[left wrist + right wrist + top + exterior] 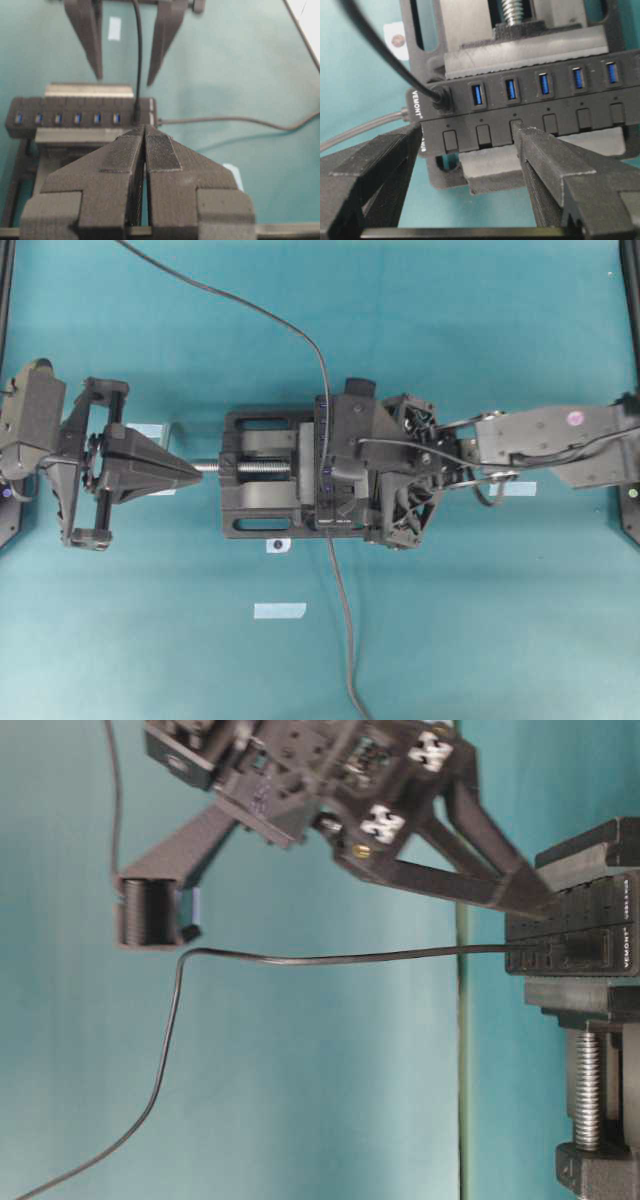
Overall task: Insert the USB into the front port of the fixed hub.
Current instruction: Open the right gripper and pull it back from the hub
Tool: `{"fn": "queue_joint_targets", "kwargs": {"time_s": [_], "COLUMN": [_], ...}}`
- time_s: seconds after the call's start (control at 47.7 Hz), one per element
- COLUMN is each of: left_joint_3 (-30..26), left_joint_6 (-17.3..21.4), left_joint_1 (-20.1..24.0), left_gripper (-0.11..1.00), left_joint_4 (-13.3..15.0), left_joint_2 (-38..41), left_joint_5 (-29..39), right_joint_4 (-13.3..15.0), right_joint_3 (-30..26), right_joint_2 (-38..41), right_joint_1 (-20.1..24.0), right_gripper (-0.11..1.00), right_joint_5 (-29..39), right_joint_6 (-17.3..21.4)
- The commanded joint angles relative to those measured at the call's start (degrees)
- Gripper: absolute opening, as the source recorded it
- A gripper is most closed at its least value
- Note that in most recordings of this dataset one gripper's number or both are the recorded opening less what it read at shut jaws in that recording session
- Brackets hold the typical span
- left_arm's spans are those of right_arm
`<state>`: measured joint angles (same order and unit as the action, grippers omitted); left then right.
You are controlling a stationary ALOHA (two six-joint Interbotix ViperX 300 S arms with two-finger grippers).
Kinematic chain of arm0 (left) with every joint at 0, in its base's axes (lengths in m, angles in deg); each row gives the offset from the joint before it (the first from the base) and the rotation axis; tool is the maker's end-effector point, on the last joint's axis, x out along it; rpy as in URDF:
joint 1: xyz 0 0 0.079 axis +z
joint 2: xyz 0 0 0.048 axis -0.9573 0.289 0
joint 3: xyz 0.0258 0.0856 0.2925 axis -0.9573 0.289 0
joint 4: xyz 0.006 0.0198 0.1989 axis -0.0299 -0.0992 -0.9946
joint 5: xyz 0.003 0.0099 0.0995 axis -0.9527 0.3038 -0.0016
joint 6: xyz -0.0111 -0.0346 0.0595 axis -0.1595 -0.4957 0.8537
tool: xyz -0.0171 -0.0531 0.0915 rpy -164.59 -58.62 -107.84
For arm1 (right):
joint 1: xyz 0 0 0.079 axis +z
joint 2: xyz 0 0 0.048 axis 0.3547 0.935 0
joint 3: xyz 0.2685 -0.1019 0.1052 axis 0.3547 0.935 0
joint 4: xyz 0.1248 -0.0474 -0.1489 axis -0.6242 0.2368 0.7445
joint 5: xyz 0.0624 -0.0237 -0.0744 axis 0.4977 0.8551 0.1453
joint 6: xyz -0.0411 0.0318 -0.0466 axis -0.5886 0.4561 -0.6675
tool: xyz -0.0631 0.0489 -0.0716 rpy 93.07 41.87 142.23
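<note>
"VEMONT" on the fixed hub [530,117]

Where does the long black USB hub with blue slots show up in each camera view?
Overhead: long black USB hub at centre, clamped in the black vise.
Table-level: hub at right edge, mid-height.
Left wrist: hub left of centre.
Right wrist: hub across the middle.
Shared landmark: thin dark cable plugged into its end slot.

Four views, all showing the fixed hub [325,455].
Overhead looks straight down; the table-level view sits sideways and near; each wrist camera looks past its own hand, facing the other across the hub.
</note>
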<state>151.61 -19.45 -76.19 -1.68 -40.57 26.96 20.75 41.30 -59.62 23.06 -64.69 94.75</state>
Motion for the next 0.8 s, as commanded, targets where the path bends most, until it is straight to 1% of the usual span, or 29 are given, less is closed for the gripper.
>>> {"fn": "queue_joint_targets", "kwargs": {"time_s": [0.0,0.231,0.44,0.671,0.776], "left_joint_3": [0.1,2.7,4.8,7.0,8.1], "left_joint_6": [-0.1,-0.4,-0.4,-0.5,-0.5], "left_joint_1": [0.0,0.0,0.0,0.0,0.0], "left_gripper": [0.00,0.00,0.00,0.00,0.00], "left_joint_4": [-0.1,-0.1,-0.1,-0.1,-0.1], "left_joint_2": [-0.8,-3.8,-8.8,-14.2,-16.1], "left_joint_5": [-0.5,-0.6,-0.3,2.0,3.7], "right_joint_4": [0.0,-0.2,-0.2,-0.3,-0.3], "right_joint_3": [-0.4,3.3,6.9,11.9,14.9], "right_joint_2": [-3.8,-7.8,-11.5,-16.4,-19.0], "right_joint_1": [0.3,0.3,0.3,0.3,0.3], "right_gripper": [0.76,0.76,0.76,0.76,0.76], "right_joint_5": [-0.5,-1.1,-2.5,-6.1,-9.1], "right_joint_6": [0.3,0.5,0.5,0.5,0.5]}}
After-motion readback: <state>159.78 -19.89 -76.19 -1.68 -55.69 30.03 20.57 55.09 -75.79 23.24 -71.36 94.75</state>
